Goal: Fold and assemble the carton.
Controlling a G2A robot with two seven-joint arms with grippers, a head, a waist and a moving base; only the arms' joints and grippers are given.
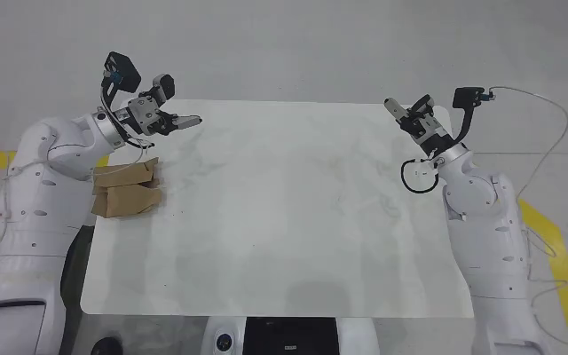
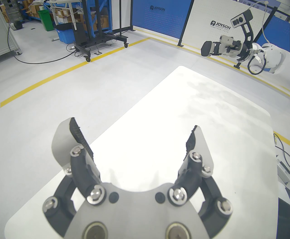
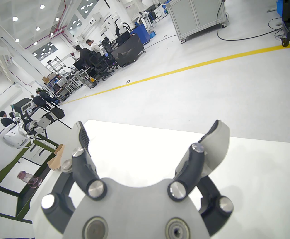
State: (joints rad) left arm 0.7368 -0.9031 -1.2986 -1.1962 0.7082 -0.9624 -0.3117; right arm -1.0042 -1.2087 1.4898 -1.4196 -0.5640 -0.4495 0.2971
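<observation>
Flat brown cartons (image 1: 129, 188) lie stacked at the table's left edge, and their tan edge (image 3: 56, 157) also peeks out behind a finger in the right wrist view. My left gripper (image 1: 189, 121) hangs above the table's far left corner, beyond the cartons, open with nothing between its fingers (image 2: 133, 133). My right gripper (image 1: 404, 106) is raised near the far right corner, open and empty (image 3: 149, 130). The right arm's gripper (image 2: 207, 48) shows far off in the left wrist view, and the left arm's (image 3: 56, 113) in the right wrist view.
The white table (image 1: 284, 213) is bare across its middle and front. Cables loop beside the right arm (image 1: 417, 173). Beyond the table, yellow floor lines (image 2: 56, 73) and workshop racks (image 2: 95, 20) stand far off.
</observation>
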